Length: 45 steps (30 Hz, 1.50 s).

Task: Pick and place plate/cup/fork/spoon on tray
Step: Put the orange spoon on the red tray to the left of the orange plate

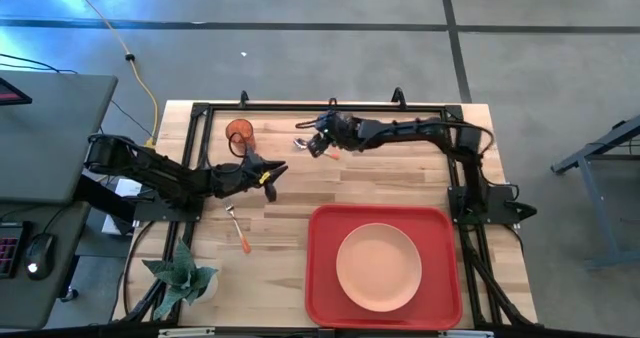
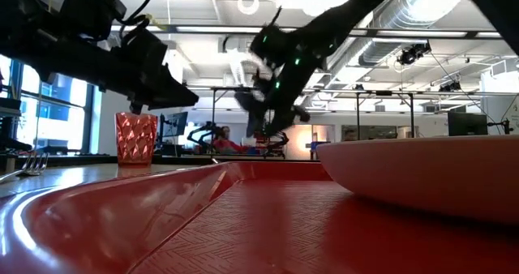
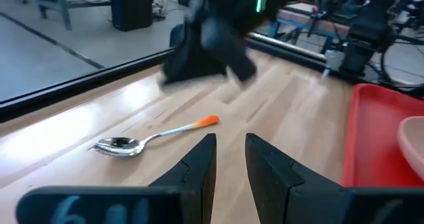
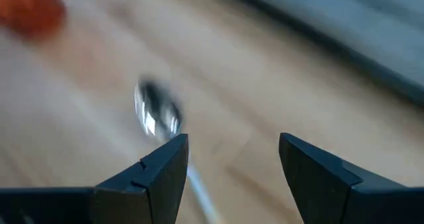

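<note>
The right gripper point(image 1: 314, 144) hovered over the spoon point(image 1: 303, 142) at the far middle of the table point(image 1: 400, 178), jaws spread wide and empty; in its wrist view the spoon's bowl point(image 4: 158, 115) lay just ahead of the fingers point(image 4: 165, 168), with the stem running back between them. The step in hand was judged to be the spoon pick-up.

To do it well, the jaws should probably straddle the slim stem crosswise, descend until nearly touching the wood, then close on the handle rather than the rounded, slippery bowl.

The left gripper point(image 1: 270, 171) waited left of centre, fingers point(image 3: 199, 168) narrowly parted and holding nothing.

The spoon lay flat: polished, mirror-like metal bowl, thin stem, orange handle tip point(image 3: 209, 120). The fork point(image 1: 238, 228), with metal tines and an orange handle, lay at the near left. The cup point(image 1: 239, 134), a translucent orange-red tumbler with faceted walls, stood upright at the far left. The plate point(image 1: 378, 266), round, matt and salmon-pink, already sat in the tray point(image 1: 325, 268), glossy red plastic with rounded corners, at the near right. The table was pale wood planking with visible grain.
</note>
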{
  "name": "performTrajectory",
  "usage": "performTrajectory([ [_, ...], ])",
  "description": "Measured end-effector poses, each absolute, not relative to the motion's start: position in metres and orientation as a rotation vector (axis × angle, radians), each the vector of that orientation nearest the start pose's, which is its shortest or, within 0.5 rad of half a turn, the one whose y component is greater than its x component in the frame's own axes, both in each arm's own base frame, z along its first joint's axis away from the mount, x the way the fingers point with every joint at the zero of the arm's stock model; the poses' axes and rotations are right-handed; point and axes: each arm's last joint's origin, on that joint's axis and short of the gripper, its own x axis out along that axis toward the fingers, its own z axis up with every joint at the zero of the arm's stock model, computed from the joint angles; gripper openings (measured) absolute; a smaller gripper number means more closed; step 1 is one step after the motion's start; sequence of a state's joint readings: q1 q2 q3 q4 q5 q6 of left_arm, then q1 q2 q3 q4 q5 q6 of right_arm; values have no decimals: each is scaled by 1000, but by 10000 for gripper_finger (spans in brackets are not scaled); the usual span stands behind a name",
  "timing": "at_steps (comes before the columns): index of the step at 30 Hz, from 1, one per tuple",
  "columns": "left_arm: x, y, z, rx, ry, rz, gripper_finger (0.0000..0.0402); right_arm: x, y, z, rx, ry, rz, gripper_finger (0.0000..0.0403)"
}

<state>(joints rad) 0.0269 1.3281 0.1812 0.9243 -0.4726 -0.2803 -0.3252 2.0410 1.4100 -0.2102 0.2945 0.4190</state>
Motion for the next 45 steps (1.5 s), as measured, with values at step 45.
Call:
performTrajectory([
  [45, 205, 16, 135, -154, 202, 452, 69, 445, -218, 159, 160, 1363, -286, 161],
])
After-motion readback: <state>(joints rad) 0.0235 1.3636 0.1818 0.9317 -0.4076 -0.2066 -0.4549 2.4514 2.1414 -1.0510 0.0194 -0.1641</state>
